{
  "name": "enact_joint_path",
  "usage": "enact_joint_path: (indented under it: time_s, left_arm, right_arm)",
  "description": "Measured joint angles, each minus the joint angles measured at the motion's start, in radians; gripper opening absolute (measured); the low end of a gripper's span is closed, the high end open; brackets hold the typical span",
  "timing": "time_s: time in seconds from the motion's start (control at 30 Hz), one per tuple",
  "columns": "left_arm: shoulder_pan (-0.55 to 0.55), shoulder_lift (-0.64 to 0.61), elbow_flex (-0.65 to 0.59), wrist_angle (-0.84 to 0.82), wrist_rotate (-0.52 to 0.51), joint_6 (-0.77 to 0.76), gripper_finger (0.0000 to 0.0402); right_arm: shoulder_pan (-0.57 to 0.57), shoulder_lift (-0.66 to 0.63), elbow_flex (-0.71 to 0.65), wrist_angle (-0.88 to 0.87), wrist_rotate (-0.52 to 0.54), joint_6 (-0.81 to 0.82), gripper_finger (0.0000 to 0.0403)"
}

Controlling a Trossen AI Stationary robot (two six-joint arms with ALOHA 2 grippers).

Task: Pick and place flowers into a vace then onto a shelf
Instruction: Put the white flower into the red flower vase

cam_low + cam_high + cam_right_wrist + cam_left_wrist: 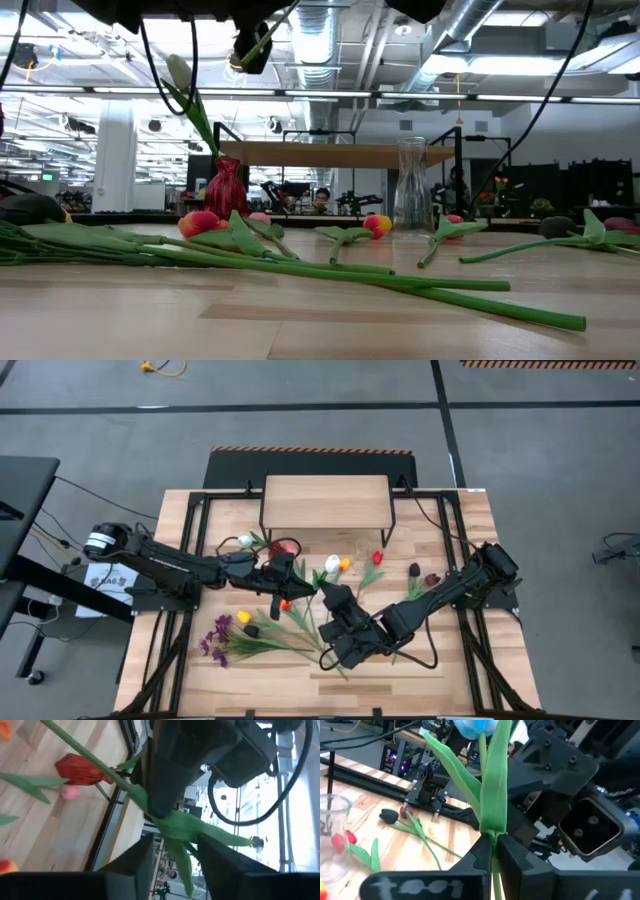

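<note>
One shelf [325,500], two vases [412,185]

Lab: exposed ceiling ducts [330,40], floor hazard tape [310,451].

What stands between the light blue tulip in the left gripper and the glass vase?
Nothing visible. The left gripper holds the light blue tulip raised; between it and the vase only loose tulips lie flat on the table. The right gripper is open beside the stem.

Scattered flowers [262,642] around vases [361,548].
</note>
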Motion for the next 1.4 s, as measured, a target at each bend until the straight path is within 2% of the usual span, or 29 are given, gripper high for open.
enact_joint_path:
  time_s: [0.13,0.3,0.47,0.6,0.83,0.93,1.03,1.17,1.3,1.4]
  left_arm:
    - [0.000,-0.037,0.001,-0.020,-0.006,0.004,0.0000]
    - [0.000,-0.107,0.001,-0.078,-0.045,0.026,0.0000]
    - [-0.005,-0.201,0.001,-0.168,-0.124,0.083,0.0000]
    - [-0.029,-0.285,0.001,-0.235,-0.233,0.150,0.0000]
    - [-0.068,-0.415,0.000,-0.323,-0.317,0.203,0.0000]
    - [-0.098,-0.462,0.000,-0.372,-0.395,0.234,0.0000]
    - [-0.159,-0.484,0.000,-0.390,-0.548,0.305,0.0000]
    - [-0.261,-0.468,0.000,-0.382,-0.763,0.418,0.0000]
    - [-0.345,-0.388,0.000,-0.309,-0.970,0.548,0.0000]
    - [-0.382,-0.296,0.000,-0.184,-1.055,0.665,0.0000]
  right_arm:
    - [0.023,0.000,0.000,-0.002,0.052,0.037,0.0187]
    - [0.053,0.000,0.000,0.000,0.119,0.066,0.0203]
    - [0.080,0.000,0.000,-0.001,0.161,0.123,0.0196]
    - [0.095,0.000,0.000,-0.006,0.168,0.237,0.0186]
    - [0.100,0.000,0.000,-0.023,0.170,0.420,0.0170]
    - [0.100,0.000,0.000,-0.076,0.169,0.521,0.0165]
    - [0.099,0.000,0.000,-0.158,0.165,0.672,0.0162]
    - [0.094,0.000,0.000,-0.316,0.155,0.979,0.0156]
    - [0.082,0.000,0.000,-0.514,0.074,1.338,0.0149]
    - [0.070,0.000,-0.007,-0.656,0.032,1.600,0.0144]
